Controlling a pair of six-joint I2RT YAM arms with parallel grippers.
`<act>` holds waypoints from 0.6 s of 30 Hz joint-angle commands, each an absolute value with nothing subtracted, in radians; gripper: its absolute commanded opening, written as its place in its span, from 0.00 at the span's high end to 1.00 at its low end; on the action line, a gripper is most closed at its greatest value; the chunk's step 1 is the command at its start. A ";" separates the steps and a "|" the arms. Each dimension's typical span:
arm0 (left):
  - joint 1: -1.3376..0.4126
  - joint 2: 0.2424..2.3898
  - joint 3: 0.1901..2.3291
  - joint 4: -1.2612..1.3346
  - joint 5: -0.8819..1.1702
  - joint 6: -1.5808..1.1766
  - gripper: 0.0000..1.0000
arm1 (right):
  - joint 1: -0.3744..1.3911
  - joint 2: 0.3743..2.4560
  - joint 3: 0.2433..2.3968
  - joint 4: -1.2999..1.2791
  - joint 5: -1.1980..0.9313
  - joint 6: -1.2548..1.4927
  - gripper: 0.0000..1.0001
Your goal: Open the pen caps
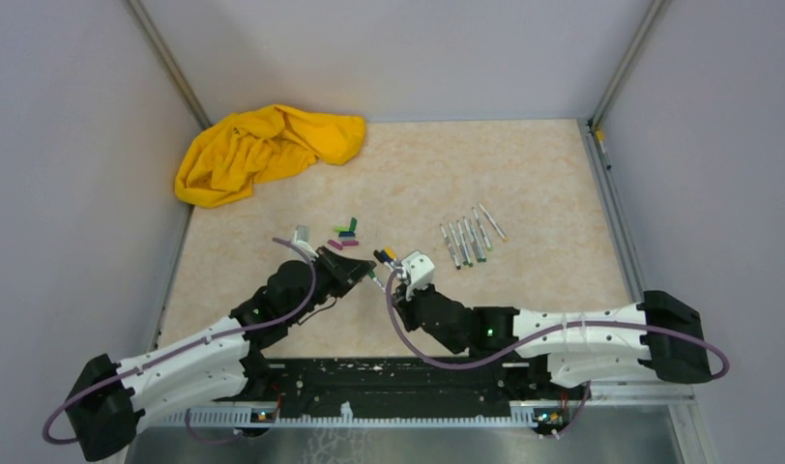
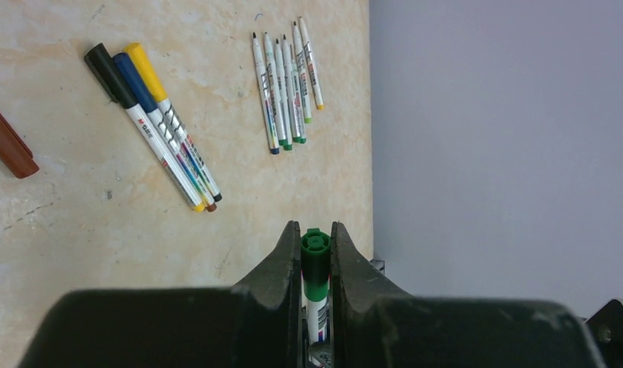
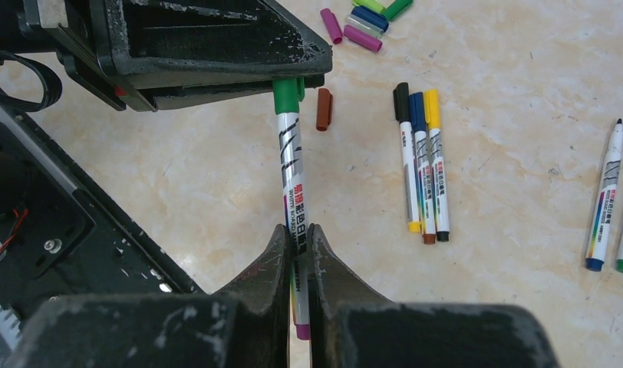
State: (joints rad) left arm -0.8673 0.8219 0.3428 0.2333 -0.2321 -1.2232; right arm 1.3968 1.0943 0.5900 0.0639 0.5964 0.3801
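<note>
From above, the left gripper (image 1: pixel 358 271) and right gripper (image 1: pixel 393 288) meet over the mottled beige table (image 1: pixel 524 174), with a thin pen (image 1: pixel 374 277) bridging them. Stubby loose caps (image 1: pixel 346 232) lie just beyond, and a crumpled yellow cloth (image 1: pixel 263 150) sits far left.

Left wrist: matte black jaws, narrow, pinch the green cap (image 2: pixel 315 257), whose end pokes past the fingertips. Three capped pens (image 2: pixel 151 123) lie to the left.

Right wrist: the jaws are clamped on the pen's glossy white barrel. The green cap at its far end sits inside the left gripper.
</note>
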 commanded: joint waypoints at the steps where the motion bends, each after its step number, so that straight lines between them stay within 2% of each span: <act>1: -0.844 0.813 0.401 0.257 -0.367 -1.213 1.00 | 1.430 1.061 0.551 -0.056 0.645 0.400 1.00; 18: -0.843 0.889 0.545 0.197 -0.430 -1.070 1.00 | 1.504 0.986 0.509 -0.145 0.732 0.465 1.00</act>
State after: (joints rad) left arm -0.8715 0.8997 0.4786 0.1707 -0.2710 -1.1316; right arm 1.4654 1.0115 0.5484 0.0151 0.7174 0.4351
